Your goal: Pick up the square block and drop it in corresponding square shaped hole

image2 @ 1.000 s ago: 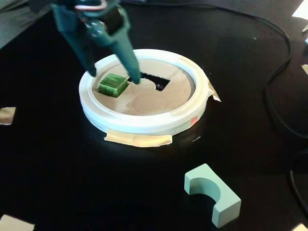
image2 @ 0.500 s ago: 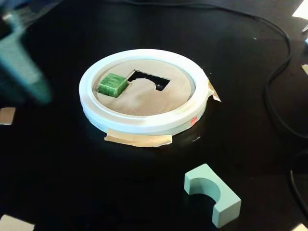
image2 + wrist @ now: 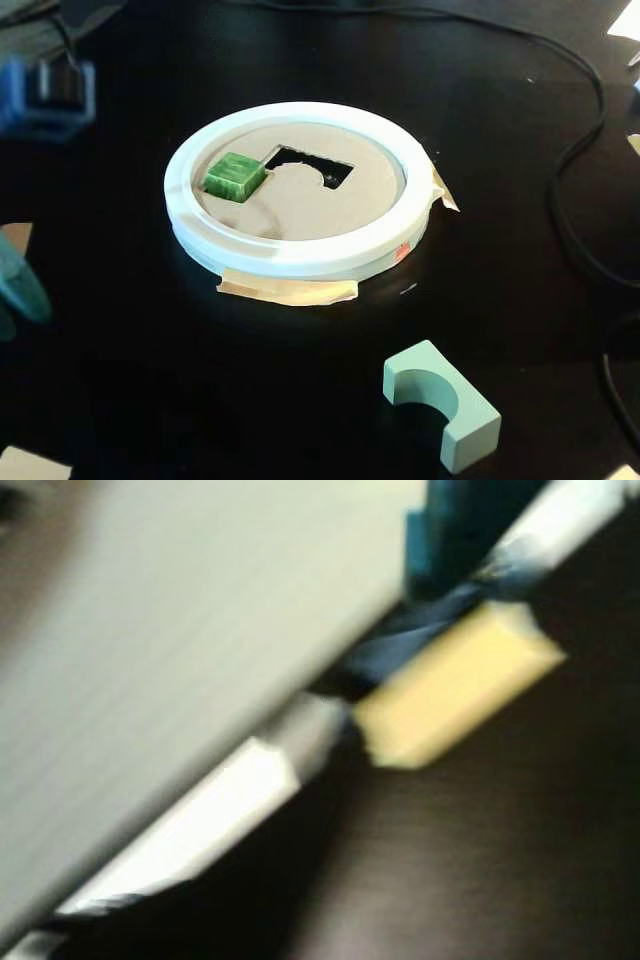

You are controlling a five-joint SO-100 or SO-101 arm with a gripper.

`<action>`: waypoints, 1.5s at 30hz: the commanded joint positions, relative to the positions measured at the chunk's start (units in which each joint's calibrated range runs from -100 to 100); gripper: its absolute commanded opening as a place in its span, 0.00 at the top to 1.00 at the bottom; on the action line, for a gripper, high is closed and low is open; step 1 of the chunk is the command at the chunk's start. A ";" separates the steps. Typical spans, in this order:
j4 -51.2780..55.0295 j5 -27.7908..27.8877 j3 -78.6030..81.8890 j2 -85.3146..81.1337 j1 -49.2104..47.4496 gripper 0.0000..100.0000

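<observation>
Square block seated at left of cardboard disc; tool off at frame edge, carrying nothing seen.

Item: square block (image 3: 235, 176), dark green, sits in or on its square shaped hole (image 3: 216, 192) within the tan cardboard disc (image 3: 310, 205), just inside the white ring (image 3: 300, 255); top face stands proud of the disc, slightly askew. Arch-shaped cutout (image 3: 312, 165) beside it, empty. Pale arch block (image 3: 441, 403) lies well apart on the black worktop (image 3: 150, 380). Tool (image 3: 18, 288) a blurred teal shape at the fixed view's left edge; open or closed cannot be told. Wrist view smeared, partly readable. Risk, as a judgement: the block may be jammed on the hole's edge rather than dropped through, a corner catching the cardboard; a further nudge could tip it out onto the disc.
</observation>
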 commanded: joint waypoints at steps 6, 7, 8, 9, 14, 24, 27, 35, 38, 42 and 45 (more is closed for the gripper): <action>-1.69 0.34 6.53 -1.27 0.89 0.21; -1.69 0.34 7.71 -1.27 1.02 0.21; -1.69 0.34 7.90 -1.36 1.02 0.22; -1.69 0.34 7.99 -1.36 0.89 0.21; -1.69 0.34 7.99 -1.54 -0.48 0.22; -1.69 0.34 7.99 -1.54 -0.48 0.22; -1.69 0.34 7.99 -1.54 -0.48 0.22; -1.69 0.34 8.08 -1.63 0.89 0.22; -1.69 0.34 8.08 -1.63 0.89 0.22; -1.69 0.34 8.08 -1.63 0.89 0.22; -1.69 0.34 8.08 -1.63 0.89 0.22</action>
